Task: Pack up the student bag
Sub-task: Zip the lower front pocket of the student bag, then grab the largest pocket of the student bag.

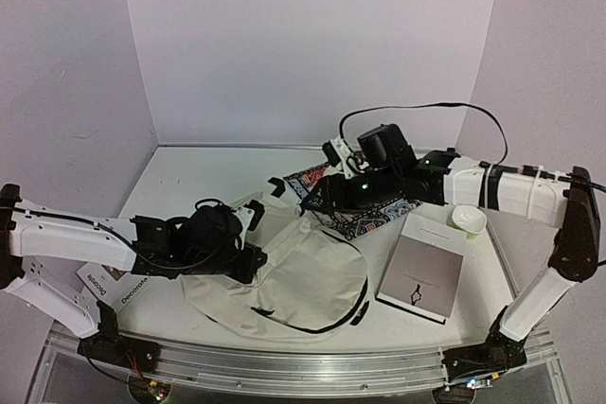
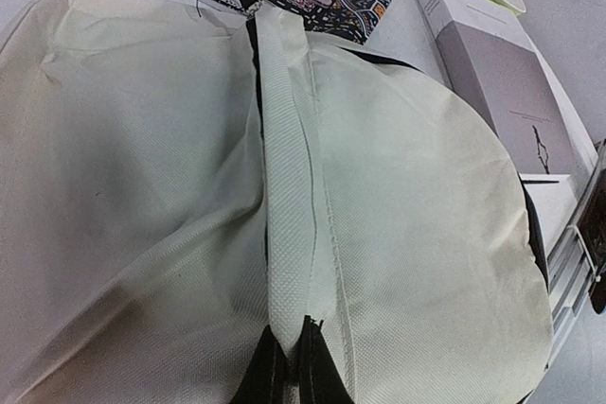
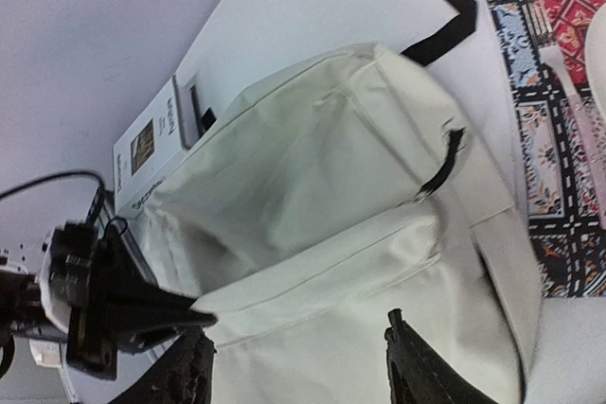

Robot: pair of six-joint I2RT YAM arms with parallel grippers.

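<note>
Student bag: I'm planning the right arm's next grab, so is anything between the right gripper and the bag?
Nothing visible. The right gripper hangs open over the bag, only cream fabric showing between its fingers. The patterned mat lies off to one side; the left gripper pinches a fold of the bag elsewhere.

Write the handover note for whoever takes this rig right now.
Left gripper: shut, fingers pinching a fold of the student bag.
Right gripper: open over the bag's far end, holding nothing.
Bag lies flat mid-table; grey book to its right, white box to its left, both outside it.
Done: nothing visibly packed. Left: open the bag, load the items.
</note>
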